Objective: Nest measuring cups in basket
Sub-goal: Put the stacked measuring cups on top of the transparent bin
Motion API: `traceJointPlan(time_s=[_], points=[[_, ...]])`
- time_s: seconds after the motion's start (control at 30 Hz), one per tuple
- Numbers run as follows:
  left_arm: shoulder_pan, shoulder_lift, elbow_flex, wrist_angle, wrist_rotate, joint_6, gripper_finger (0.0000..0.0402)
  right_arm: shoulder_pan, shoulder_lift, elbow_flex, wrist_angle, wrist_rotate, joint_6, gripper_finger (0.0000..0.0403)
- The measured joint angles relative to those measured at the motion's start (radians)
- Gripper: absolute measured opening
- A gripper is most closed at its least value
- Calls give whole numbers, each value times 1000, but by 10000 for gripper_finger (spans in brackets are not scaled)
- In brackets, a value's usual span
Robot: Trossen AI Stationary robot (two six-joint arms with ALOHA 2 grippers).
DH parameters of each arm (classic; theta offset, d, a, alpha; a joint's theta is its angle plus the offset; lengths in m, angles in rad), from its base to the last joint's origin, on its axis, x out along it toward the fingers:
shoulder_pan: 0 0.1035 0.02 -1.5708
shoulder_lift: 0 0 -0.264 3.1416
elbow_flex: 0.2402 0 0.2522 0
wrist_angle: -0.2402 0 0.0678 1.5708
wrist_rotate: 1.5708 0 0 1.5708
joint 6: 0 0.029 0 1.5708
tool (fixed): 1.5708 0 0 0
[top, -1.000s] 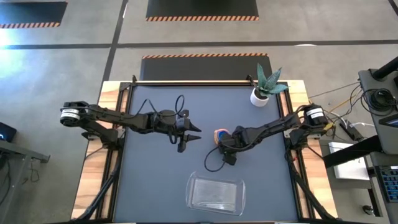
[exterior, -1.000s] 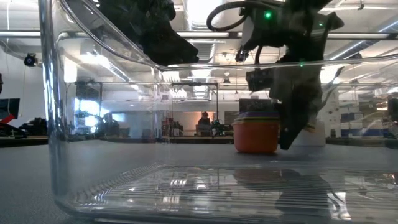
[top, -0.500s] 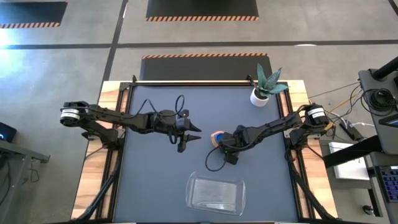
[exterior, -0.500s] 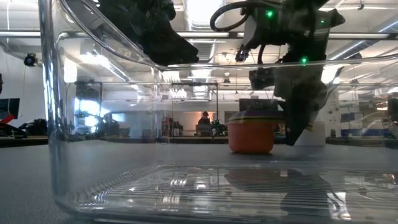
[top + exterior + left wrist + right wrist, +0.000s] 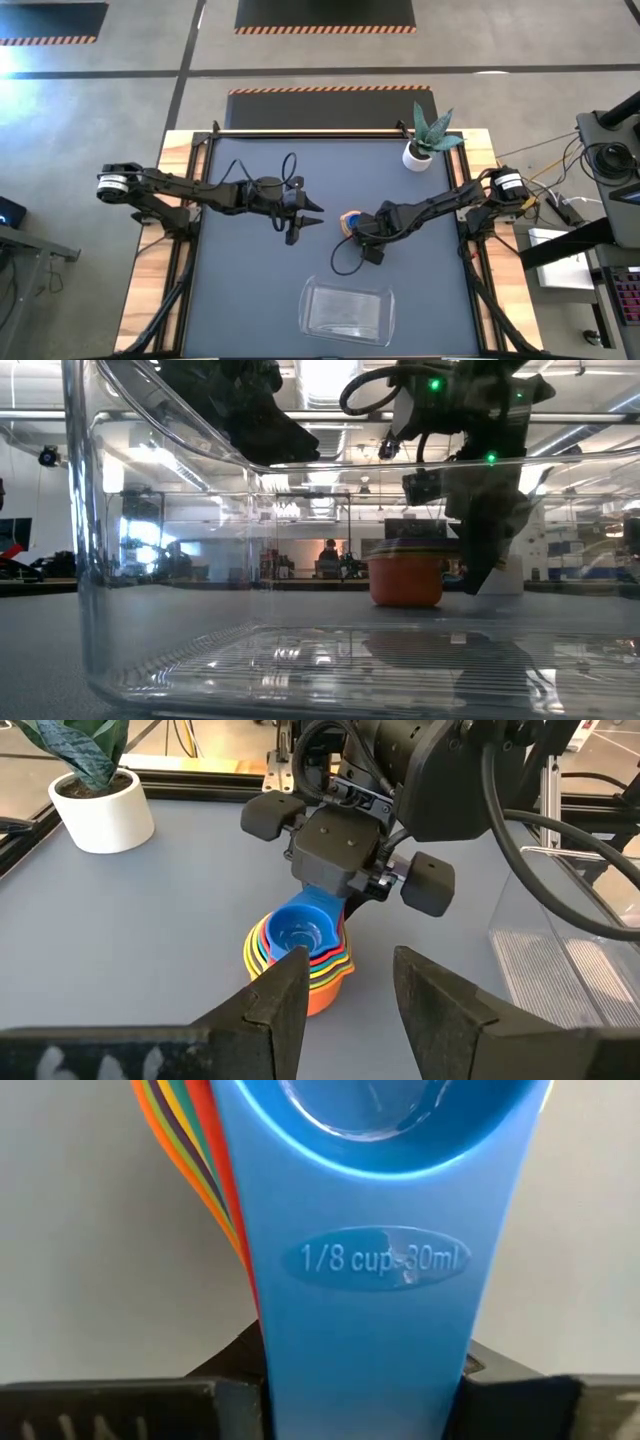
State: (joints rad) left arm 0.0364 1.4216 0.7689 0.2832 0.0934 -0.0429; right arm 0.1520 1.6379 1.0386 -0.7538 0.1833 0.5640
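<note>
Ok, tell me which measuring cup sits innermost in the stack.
The blue measuring cup: smallest, nested on top inside the others, marked 1/8 cup on its handle.

Left gripper (image 5: 306, 214) hovers mid-table, parted — right gripper (image 5: 352, 226) pinched closed, low.

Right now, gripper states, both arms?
Left gripper: open, empty, hovering over the table near the stacked measuring cups.
Right gripper: closed on the handles of the stacked cups, blue cup on top.

Blue cup's (image 5: 385, 1230) handle end hidden between tool fingers.
</note>
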Motion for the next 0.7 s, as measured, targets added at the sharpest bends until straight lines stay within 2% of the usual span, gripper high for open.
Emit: traceJointPlan(time_s=[0.27,0.7], points=[[0,0,0,0,0,0,130,1,-14,-1,-1,0,2,122],[0,-29,0,-3,2,5,130,31,-145,-7,-1,28,32,122]])
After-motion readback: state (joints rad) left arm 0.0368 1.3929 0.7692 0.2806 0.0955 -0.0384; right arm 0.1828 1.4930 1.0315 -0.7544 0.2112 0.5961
